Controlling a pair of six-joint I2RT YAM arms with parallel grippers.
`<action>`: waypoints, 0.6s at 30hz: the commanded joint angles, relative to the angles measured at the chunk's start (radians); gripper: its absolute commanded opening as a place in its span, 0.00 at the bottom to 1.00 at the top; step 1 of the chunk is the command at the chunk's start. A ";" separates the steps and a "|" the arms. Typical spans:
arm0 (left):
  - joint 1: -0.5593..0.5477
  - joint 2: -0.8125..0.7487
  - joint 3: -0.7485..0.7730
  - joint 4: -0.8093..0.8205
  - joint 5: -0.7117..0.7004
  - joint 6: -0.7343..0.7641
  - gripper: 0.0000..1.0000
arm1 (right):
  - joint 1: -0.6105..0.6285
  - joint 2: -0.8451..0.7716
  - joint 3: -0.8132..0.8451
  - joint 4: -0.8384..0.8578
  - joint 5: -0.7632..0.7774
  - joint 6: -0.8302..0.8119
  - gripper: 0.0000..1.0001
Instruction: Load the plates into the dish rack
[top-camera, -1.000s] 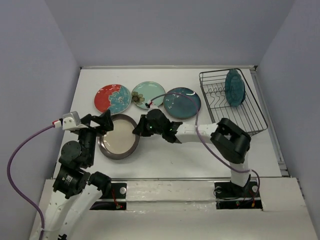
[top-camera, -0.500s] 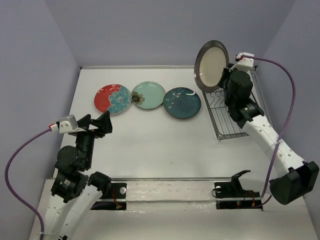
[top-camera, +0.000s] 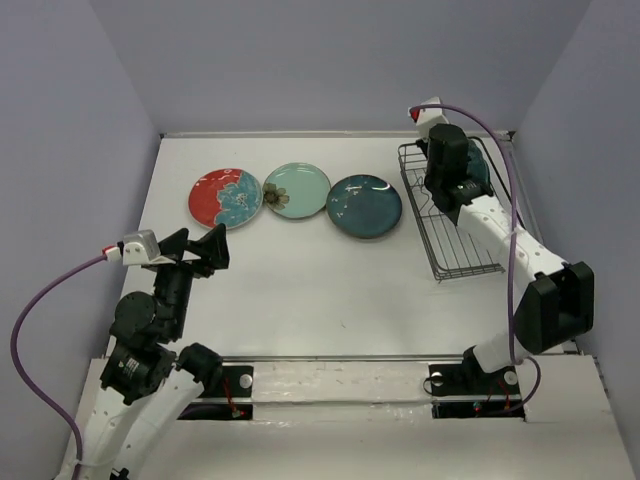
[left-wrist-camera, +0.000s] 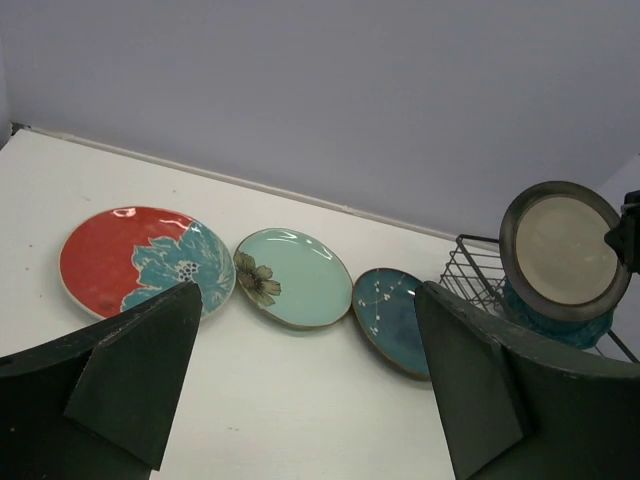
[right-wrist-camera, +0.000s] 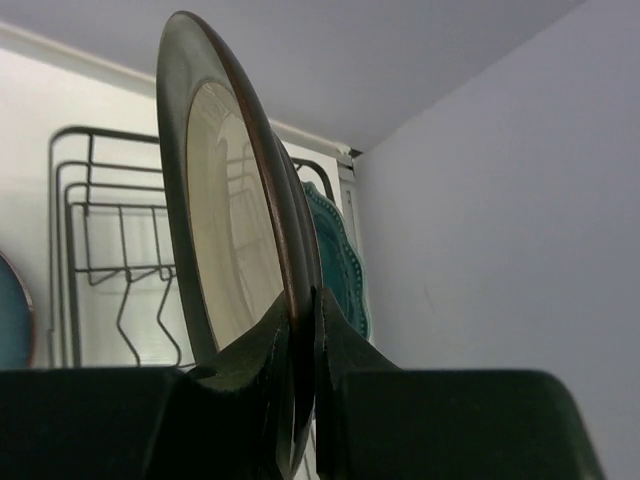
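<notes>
Standing upright, the grey-brown plate (right-wrist-camera: 220, 240) is pinched between right fingers (right-wrist-camera: 245, 385).

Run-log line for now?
left gripper open; right gripper shut on grey-brown plate, upright at dish rack; teal scalloped plate racked; three plates flat on table

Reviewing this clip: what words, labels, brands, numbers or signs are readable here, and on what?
None: no words, labels, brands or numbers show in any view. The red-and-blue plate, mint plate and dark teal plate carry only painted patterns; the grey-brown plate and dish rack are plain.
</notes>
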 joint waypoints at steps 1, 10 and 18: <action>-0.008 -0.009 0.006 0.048 -0.017 0.011 0.99 | -0.055 -0.010 0.129 0.188 0.052 -0.143 0.07; -0.031 -0.006 0.008 0.046 -0.026 0.014 0.99 | -0.095 0.007 0.120 0.191 0.064 -0.151 0.07; -0.044 -0.006 0.008 0.045 -0.029 0.014 0.99 | -0.127 0.018 0.036 0.181 0.040 -0.074 0.07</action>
